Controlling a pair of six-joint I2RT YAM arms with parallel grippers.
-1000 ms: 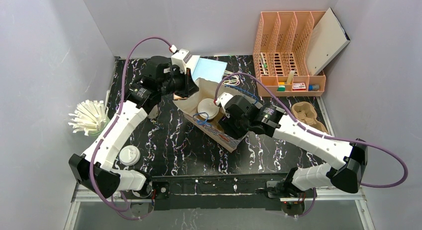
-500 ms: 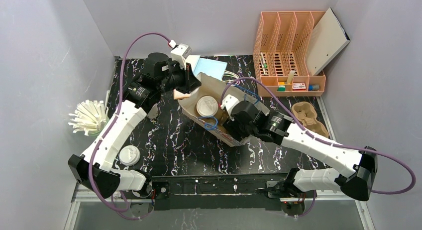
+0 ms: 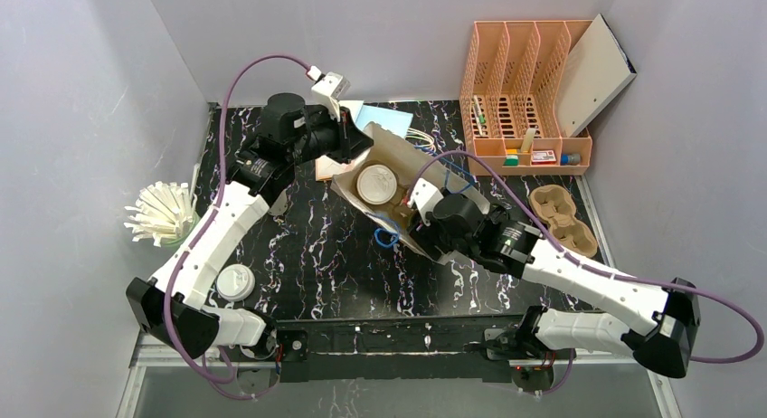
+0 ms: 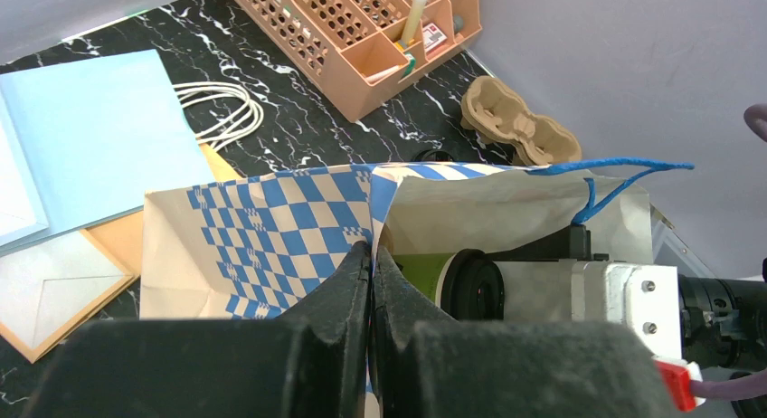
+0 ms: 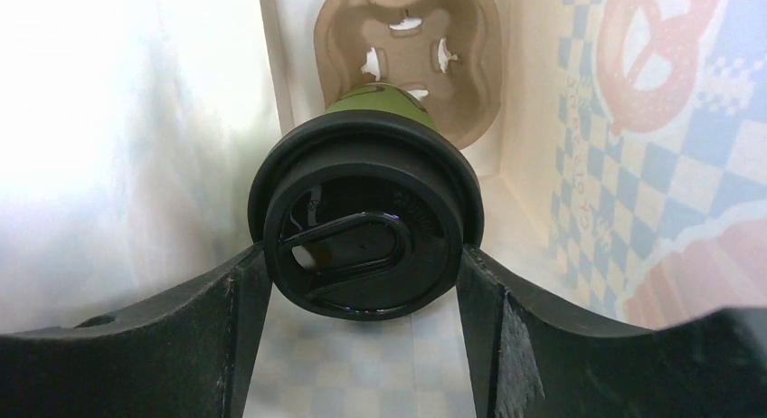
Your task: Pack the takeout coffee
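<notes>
One takeout coffee (image 5: 375,109), its black lid (image 5: 364,221) toward the lens, is hanging inside the checkered paper bag (image 4: 271,237), with the cardboard carrier (image 5: 407,33) lying at twelve o'clock beyond it. We are judging the packing nearly done, with seating and release remaining. The right gripper (image 5: 362,266) is clasping the lid from three and nine o'clock, its arm reaching toward ten o'clock. The left gripper (image 4: 371,260), fingers clenched, is pinching the bag's rim.

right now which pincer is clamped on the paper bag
The left pincer: it is shut on the blue-checked bag's rim. The right pincer is inside the bag, gripping the takeout coffee by its black lid.
</notes>
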